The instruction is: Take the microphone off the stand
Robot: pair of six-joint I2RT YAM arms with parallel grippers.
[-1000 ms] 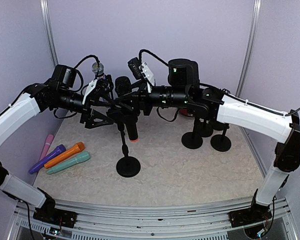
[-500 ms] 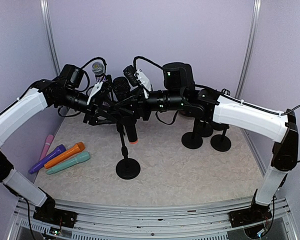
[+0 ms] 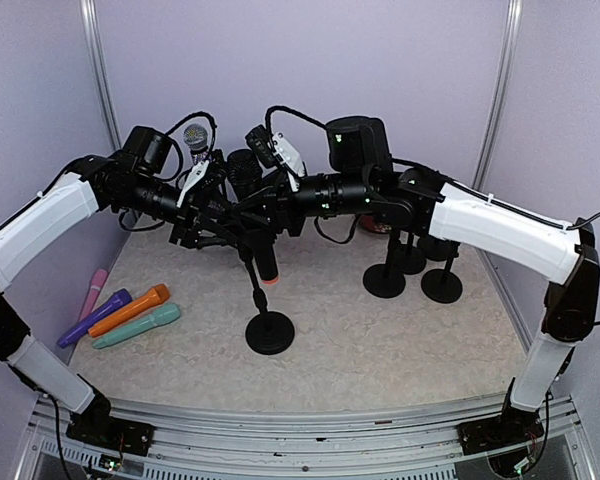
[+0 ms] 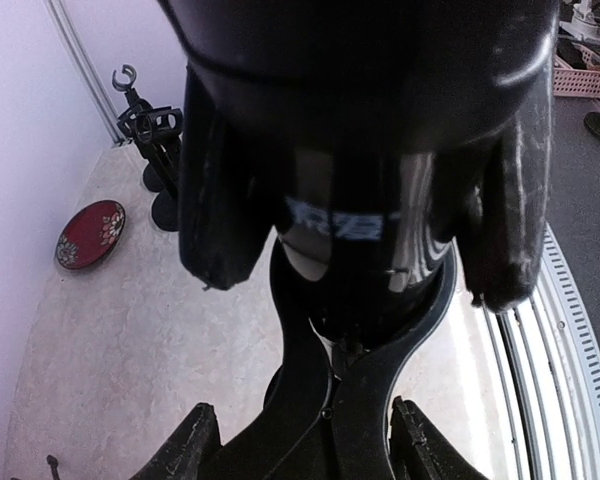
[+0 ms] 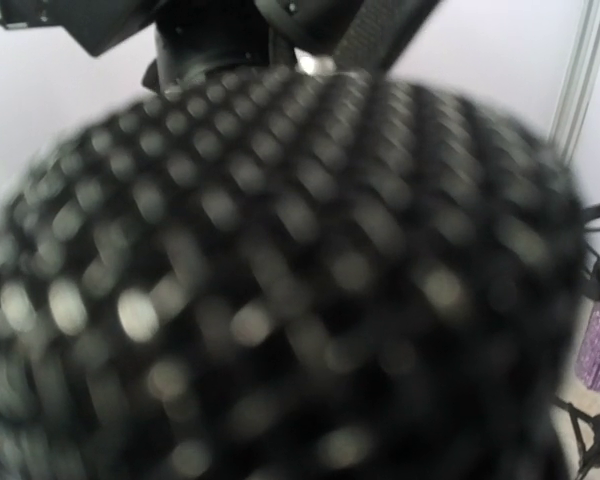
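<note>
A black microphone [image 3: 252, 215] with an orange end ring sits tilted in the clip of a black stand whose round base [image 3: 270, 332] rests on the table. The stand's pole leans. My left gripper [image 3: 230, 232] comes in from the left and is shut on the stand's clip [image 4: 330, 400], with the microphone body [image 4: 360, 200] just above it. My right gripper [image 3: 267, 203] comes in from the right and is closed around the microphone near its head. The mesh head [image 5: 280, 280] fills the right wrist view and hides those fingers.
Pink [image 3: 90, 293], purple [image 3: 93, 317], orange [image 3: 130, 309] and teal [image 3: 137, 326] microphones lie at the left. Other black stands [image 3: 385, 278] stand at the back right. A silver-headed microphone [image 3: 195, 137] stands behind my left arm. A red plate [image 4: 89, 234] lies by the wall.
The stand's base has slid to the right and its pole now leans. Both grippers stay at the clip and microphone, barely moved.
</note>
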